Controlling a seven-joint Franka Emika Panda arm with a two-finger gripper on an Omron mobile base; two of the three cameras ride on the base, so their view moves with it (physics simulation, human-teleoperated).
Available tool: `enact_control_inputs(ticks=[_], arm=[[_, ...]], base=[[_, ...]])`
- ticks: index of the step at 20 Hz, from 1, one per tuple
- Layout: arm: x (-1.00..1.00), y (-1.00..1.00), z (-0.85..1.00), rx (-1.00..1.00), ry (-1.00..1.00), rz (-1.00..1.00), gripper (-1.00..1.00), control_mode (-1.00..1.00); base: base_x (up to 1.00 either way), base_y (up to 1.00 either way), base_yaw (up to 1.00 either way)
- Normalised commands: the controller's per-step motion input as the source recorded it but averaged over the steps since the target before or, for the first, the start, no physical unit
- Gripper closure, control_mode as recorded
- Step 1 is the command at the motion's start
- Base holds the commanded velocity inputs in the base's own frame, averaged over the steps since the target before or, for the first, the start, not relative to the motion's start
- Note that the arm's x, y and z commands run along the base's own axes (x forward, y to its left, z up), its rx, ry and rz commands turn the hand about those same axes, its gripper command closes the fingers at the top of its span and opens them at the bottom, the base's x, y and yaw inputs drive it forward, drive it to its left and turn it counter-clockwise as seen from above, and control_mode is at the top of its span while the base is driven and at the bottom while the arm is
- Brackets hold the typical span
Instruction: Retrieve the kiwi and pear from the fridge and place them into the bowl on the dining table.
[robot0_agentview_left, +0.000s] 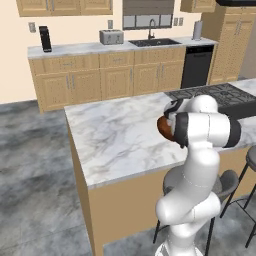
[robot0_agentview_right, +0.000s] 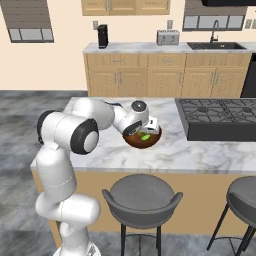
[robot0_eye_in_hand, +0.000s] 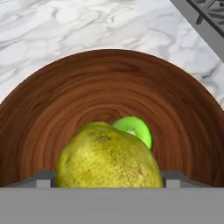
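Hand view gives you the clearest read: the pear (robot0_eye_in_hand: 109, 157) is held above the floor of the bowl (robot0_eye_in_hand: 52, 113), right between the gripper (robot0_eye_in_hand: 109, 177) fingers, and the kiwi (robot0_eye_in_hand: 134, 130) lies just behind it, already on the wooden floor of the bowl. You can see the jaws on either side of the pear, so treat it as still held.

From the right base view, the bowl (robot0_agentview_right: 134, 142) rests on the dining table (robot0_agentview_right: 200, 155) close to its near edge, just beside the cooktop (robot0_agentview_right: 220, 117), with the gripper (robot0_agentview_right: 145, 131) dipped into it and a spot of green showing inside.

My judgement: only the kiwi lies in the bowl, so the task is not done yet. What remains for you is to lower and release the pear, then lift the hand straight out without nudging the pear or tipping the bowl toward the table edge.
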Motion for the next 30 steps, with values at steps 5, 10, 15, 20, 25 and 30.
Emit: enact_control_inputs(ticks=[5, 10, 15, 20, 25, 30], arm=[[0.05, 0.00, -0.02, 0.00, 0.01, 0.00, -1.00, -1.00], [0.00, 0.00, 0.07, 0.00, 0.00, 0.00, -1.00, -1.00], [-0.19, 0.10, 0.46, -0.03, -0.01, 0.00, -1.00, -1.00], [-0.93, 0.01, 0.78, -0.03, -0.05, 0.00, -1.00, -1.00], [-1.00, 0.00, 0.81, -0.04, -0.07, 0.00, -1.00, -1.00], [-1.00, 0.00, 0.88, -0.03, -0.10, 0.00, -1.00, -1.00]], base=[[0.00, 0.00, 0.00], [0.00, 0.00, 0.00], [0.00, 0.00, 0.00], [0.00, 0.00, 0.00], [0.00, 0.00, 0.00], [0.00, 0.00, 0.00]])
